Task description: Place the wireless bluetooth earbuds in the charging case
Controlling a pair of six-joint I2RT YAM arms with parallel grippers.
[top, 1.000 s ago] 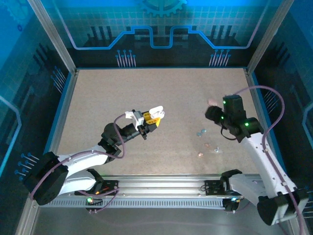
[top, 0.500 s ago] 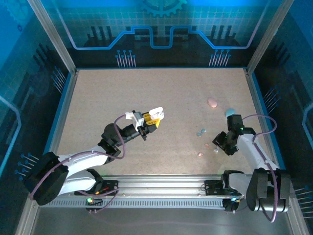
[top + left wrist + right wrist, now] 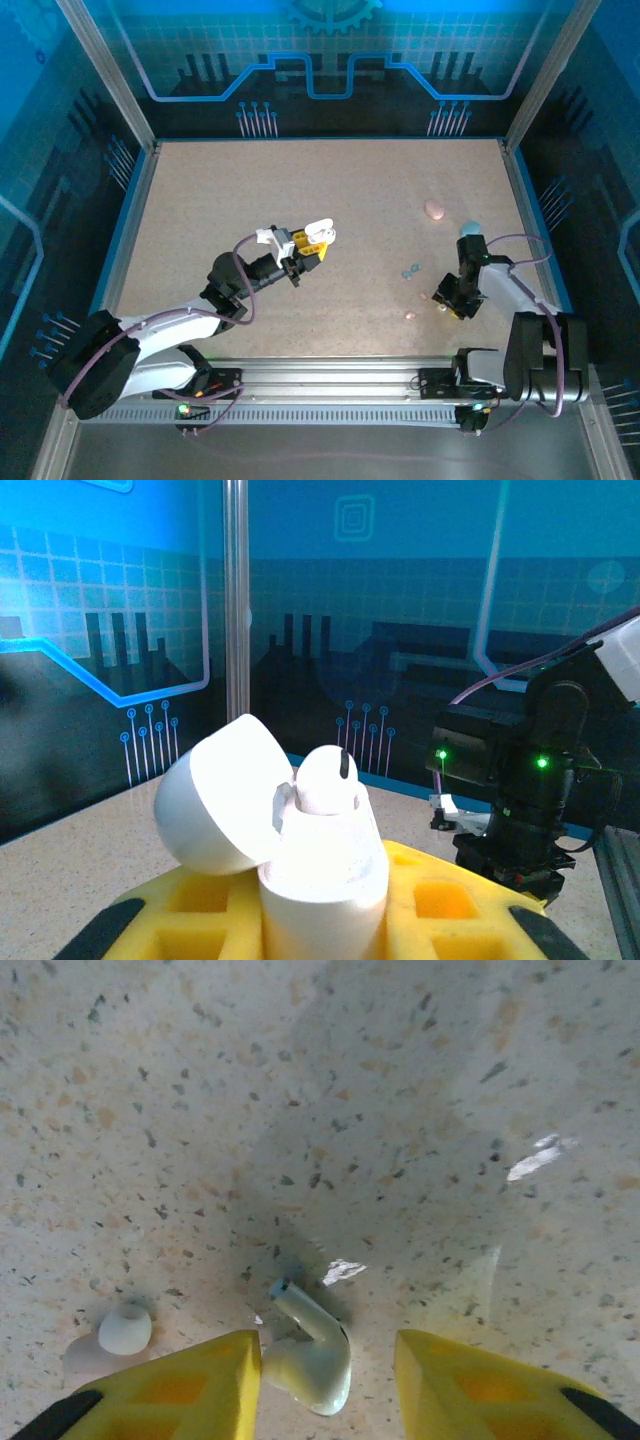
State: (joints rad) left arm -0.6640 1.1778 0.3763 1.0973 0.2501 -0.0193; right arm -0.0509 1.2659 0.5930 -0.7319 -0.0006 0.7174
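The right hand (image 3: 325, 1362), half open, sits around a tiny white earbud (image 3: 312, 1358) on the worktop (image 3: 400, 1110), far from the case (image 3: 325, 870) the left hand (image 3: 308, 245) grips. It looks light, slippery; pinch its fat end.

The left arm (image 3: 150, 335) and right arm (image 3: 522, 300) are white-shelled with black joints and purple cables (image 3: 520, 237); the left pincer (image 3: 310, 243) and right pincer (image 3: 325, 1360) have yellow fingers (image 3: 470, 1380).
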